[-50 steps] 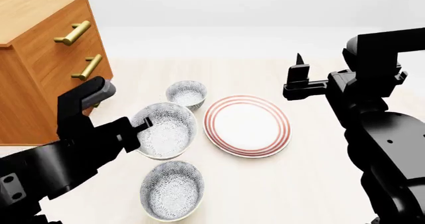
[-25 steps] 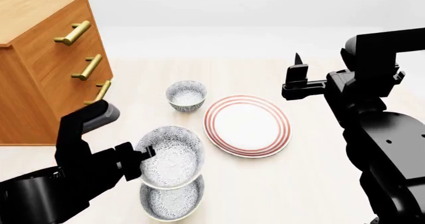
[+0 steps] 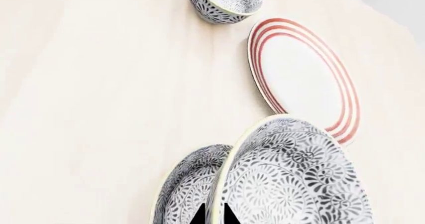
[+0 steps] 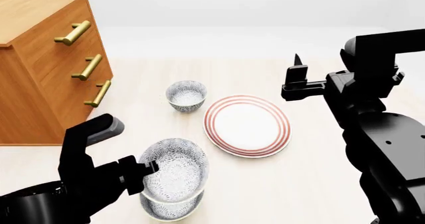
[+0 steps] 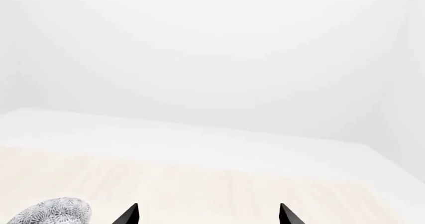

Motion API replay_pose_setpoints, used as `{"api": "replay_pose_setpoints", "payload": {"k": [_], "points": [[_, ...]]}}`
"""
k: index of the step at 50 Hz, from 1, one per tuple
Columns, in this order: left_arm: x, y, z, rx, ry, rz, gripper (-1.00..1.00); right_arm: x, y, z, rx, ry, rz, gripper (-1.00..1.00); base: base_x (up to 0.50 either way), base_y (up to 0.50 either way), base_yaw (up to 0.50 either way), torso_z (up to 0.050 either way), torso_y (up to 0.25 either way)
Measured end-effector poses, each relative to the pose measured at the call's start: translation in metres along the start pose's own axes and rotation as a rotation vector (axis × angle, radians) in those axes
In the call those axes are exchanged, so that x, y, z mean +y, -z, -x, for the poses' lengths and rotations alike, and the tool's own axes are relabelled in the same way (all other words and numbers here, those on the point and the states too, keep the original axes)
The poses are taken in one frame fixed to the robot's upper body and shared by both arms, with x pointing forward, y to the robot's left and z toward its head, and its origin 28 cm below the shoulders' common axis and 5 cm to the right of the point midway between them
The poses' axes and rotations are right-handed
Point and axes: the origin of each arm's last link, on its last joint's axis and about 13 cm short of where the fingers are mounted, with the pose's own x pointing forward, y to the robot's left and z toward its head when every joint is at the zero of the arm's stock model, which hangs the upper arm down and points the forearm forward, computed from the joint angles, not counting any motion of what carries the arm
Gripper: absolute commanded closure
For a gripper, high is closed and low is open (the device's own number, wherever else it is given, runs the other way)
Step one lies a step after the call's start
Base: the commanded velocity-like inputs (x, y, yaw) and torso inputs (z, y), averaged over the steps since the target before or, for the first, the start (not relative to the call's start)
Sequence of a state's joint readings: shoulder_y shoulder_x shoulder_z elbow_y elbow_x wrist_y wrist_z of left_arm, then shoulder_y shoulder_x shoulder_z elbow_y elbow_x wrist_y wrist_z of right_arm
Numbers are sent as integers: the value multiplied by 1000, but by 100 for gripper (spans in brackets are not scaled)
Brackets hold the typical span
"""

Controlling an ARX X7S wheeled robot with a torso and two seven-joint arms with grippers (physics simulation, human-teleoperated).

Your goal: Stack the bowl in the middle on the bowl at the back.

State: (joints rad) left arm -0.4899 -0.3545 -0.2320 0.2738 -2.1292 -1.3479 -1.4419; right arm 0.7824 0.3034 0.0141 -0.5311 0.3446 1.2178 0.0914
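Head view: we see the black left gripper (image 4: 147, 168) at the lower left, its fingers clamped on the rim of the bowl in the middle (image 4: 176, 169), a small round white ceramic bowl covered in a dense grey-blue floral pattern. This bowl is held off the pale wooden tabletop (image 4: 265, 184), tilted toward the camera, directly over a third bowl of the same pattern (image 4: 174, 210), which it largely covers. In the left wrist view the two dark fingertips (image 3: 229, 216) straddle the rim of the held bowl (image 3: 292, 179), with the near bowl (image 3: 189, 184) just beside and below it.

Farther from the robot, we find the bowl at the back (image 4: 186, 95), a matching small floral bowl, standing upright on the table and well apart from the held bowl. It shows also in the left wrist view (image 3: 224, 2), with a faint yellow-green rim. Beside it lies a flat white plate with concentric red rings (image 4: 247, 126), touching neither bowl.

At the left stands a wooden chest of drawers with brass handles (image 4: 47, 64).

The black right gripper (image 4: 299, 77) hangs high at the right, above the table. In the right wrist view its fingertips (image 5: 126, 215) stand wide apart and hold nothing.
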Motion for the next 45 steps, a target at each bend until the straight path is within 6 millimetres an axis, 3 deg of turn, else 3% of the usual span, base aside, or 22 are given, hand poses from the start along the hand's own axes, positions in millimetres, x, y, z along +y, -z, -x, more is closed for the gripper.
{"api": "replay_pose_setpoints", "payload": {"k": [45], "points": [[11,16,-10,14,-68,-7,100,1,1,0,6,-7,2,-100,0,0,0,0,0]]}}
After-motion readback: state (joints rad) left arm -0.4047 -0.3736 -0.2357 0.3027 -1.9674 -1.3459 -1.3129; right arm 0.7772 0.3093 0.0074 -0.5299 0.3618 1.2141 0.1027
